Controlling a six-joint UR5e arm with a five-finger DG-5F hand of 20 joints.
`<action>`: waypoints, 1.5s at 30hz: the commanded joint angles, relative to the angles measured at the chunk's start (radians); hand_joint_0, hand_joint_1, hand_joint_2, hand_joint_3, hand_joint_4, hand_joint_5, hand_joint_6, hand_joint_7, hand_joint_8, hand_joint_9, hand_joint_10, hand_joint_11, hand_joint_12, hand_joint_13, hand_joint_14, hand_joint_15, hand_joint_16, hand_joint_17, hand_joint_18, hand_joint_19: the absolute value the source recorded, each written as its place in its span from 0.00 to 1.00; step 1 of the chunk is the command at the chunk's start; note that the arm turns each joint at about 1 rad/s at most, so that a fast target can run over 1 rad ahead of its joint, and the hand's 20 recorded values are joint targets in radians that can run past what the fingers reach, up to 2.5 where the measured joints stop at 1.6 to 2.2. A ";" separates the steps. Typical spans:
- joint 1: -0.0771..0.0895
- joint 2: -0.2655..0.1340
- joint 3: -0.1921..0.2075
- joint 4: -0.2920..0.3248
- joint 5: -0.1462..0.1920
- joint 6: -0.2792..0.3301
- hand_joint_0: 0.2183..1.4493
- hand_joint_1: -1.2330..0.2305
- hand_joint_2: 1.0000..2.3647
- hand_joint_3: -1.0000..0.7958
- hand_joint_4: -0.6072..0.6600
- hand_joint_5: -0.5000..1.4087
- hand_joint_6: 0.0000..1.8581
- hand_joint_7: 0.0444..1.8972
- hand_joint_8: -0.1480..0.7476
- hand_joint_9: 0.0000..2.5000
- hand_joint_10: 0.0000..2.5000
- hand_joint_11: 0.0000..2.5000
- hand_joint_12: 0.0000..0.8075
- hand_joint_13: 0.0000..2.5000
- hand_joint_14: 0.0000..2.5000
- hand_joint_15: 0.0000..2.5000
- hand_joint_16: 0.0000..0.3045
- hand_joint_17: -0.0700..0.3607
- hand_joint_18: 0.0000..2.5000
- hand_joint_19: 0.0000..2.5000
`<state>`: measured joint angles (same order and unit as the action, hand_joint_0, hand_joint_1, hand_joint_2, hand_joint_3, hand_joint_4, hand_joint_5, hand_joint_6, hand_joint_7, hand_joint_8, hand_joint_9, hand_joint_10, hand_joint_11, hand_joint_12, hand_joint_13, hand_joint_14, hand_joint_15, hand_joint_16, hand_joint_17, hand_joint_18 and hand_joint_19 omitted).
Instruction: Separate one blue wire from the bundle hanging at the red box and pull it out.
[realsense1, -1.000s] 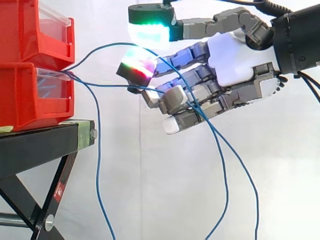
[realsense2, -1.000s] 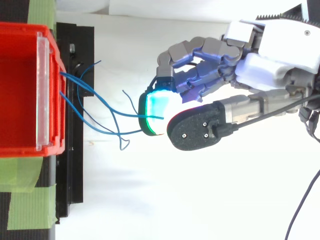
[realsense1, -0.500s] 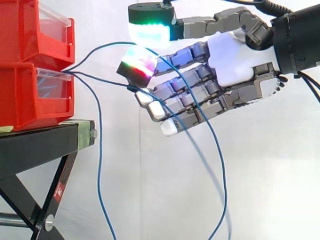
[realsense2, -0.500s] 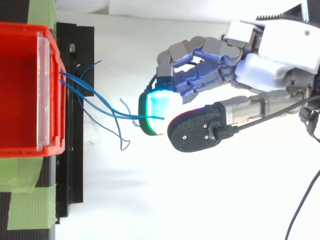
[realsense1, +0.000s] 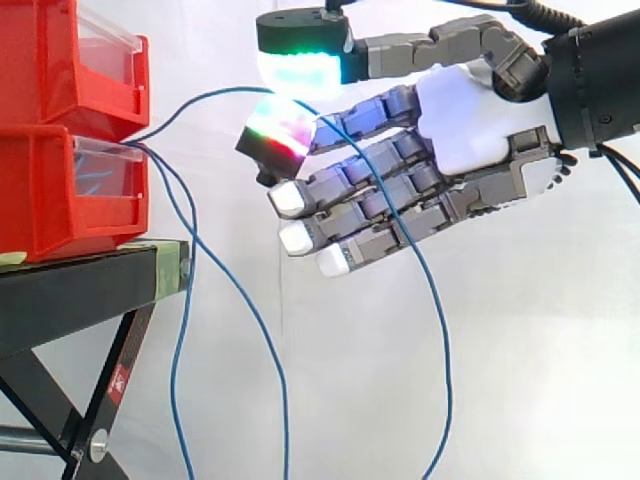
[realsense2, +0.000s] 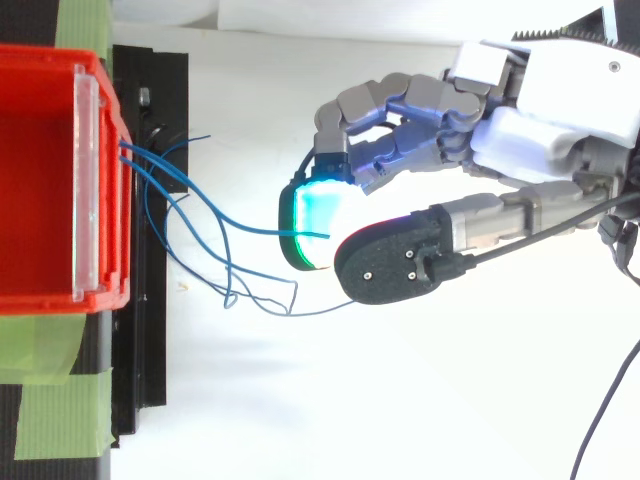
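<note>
Our hand pinched one blue wire between thumb and fingertip pad, at 3 o'clock from the red box. We judged a steady 3 o'clock pull, clear of the bundle, best.

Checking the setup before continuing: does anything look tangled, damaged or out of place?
Nothing damaged. One blue wire arcs from the red box across the hand and down; the other wires hang free, loosely looped.
</note>
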<state>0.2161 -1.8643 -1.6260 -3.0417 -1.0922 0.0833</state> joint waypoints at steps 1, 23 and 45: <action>0.000 -0.001 0.000 -0.014 0.009 -0.013 0.31 0.29 0.03 0.57 0.28 0.18 0.45 0.68 0.45 0.23 0.01 0.40 0.40 0.12 0.01 0.33 0.15 0.39 0.10 0.22; 0.039 0.000 -0.166 0.017 0.035 0.001 0.31 0.29 0.03 0.57 0.28 0.18 0.45 0.67 0.45 0.24 0.01 0.40 0.39 0.12 0.01 0.31 0.15 0.39 0.10 0.22; 0.069 0.068 -0.337 0.067 0.078 0.053 0.31 0.30 0.03 0.57 0.27 0.18 0.45 0.67 0.45 0.24 0.01 0.40 0.39 0.12 0.01 0.31 0.15 0.40 0.11 0.22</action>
<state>0.2832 -1.8115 -1.9437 -2.9793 -1.0282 0.1304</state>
